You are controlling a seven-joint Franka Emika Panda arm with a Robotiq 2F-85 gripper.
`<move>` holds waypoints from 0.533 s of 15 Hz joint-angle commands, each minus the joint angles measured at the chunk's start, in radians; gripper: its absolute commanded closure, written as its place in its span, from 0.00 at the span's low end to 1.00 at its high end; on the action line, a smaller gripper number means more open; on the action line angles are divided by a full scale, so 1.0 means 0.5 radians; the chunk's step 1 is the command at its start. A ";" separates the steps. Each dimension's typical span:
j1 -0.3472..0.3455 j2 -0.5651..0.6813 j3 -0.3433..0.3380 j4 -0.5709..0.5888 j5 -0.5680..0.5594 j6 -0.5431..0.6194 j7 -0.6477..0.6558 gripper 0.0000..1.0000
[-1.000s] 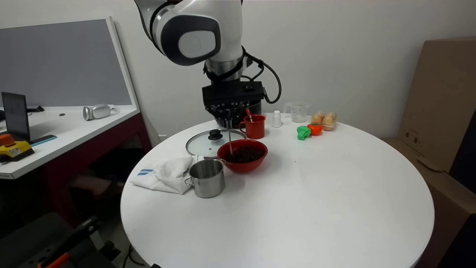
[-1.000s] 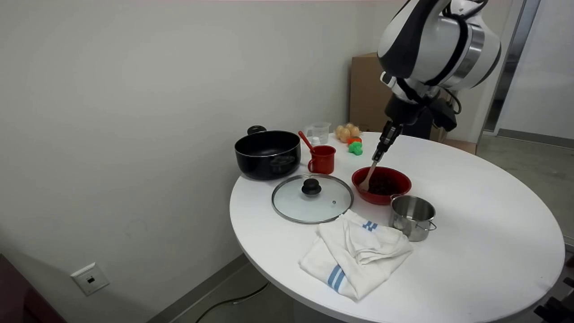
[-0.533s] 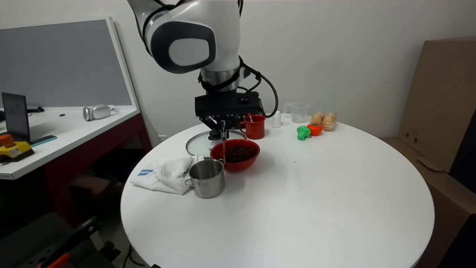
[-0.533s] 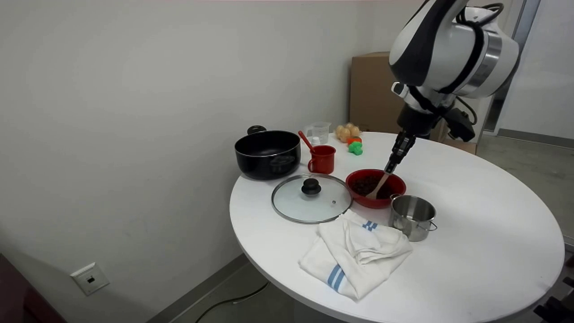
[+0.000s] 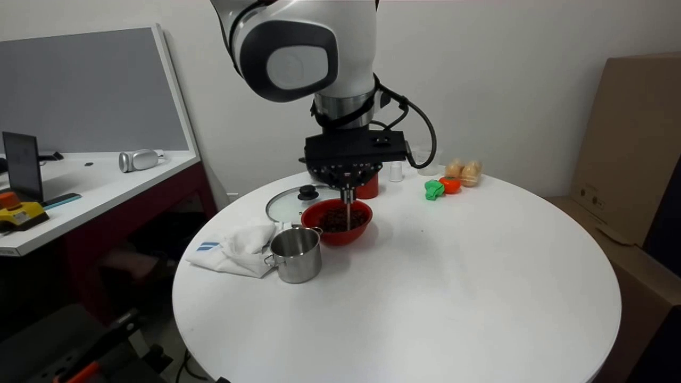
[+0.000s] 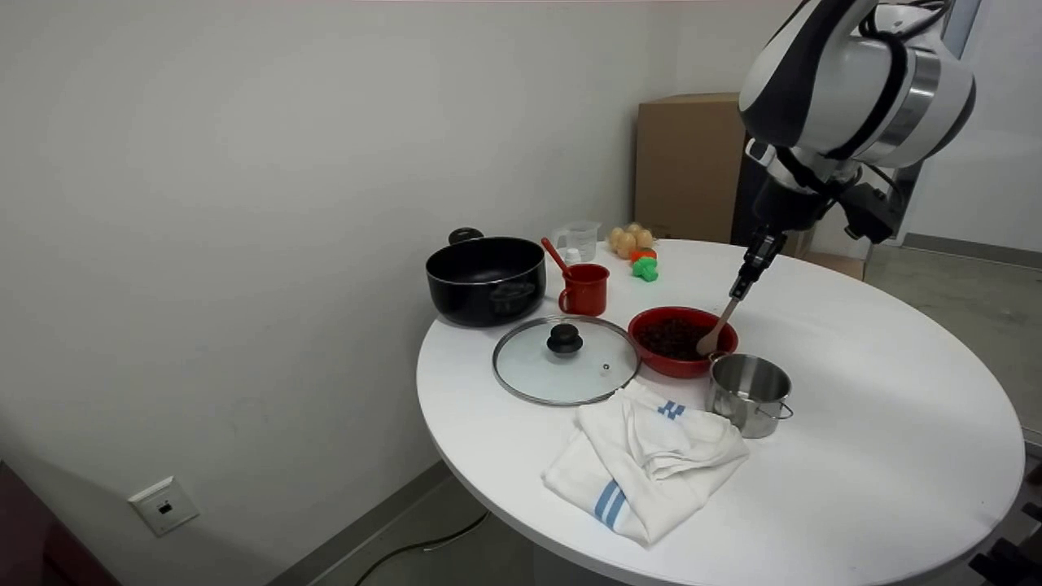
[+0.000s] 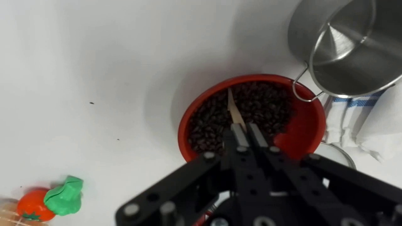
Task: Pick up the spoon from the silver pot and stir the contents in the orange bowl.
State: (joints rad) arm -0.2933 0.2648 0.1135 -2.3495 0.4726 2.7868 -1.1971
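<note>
My gripper is above the orange bowl and shut on the spoon, a pale wooden one, in both exterior views. In the wrist view the fingertips of the gripper hold the spoon between them. The spoon is tilted and its head rests among the contents, small dark reddish-brown pieces. It is near the bowl's side away from the lid. The orange bowl shows a bare red patch inside in the wrist view. The silver pot stands beside it; its wire handle reaches over the rim.
A glass lid lies close beside the bowl. A white towel lies by the silver pot. A red cup with a red handle and a black pot stand behind. A tomato, a green item and eggs lie farther off.
My gripper moved with the spoon across the bowl, from the lid's side to the opposite side. The bowl slid slightly toward the lid.
</note>
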 commanded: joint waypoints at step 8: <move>0.110 0.192 0.008 0.328 -0.232 -0.056 0.118 0.99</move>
State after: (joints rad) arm -0.2580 0.3203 0.1167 -2.2461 0.4043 2.7828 -1.1773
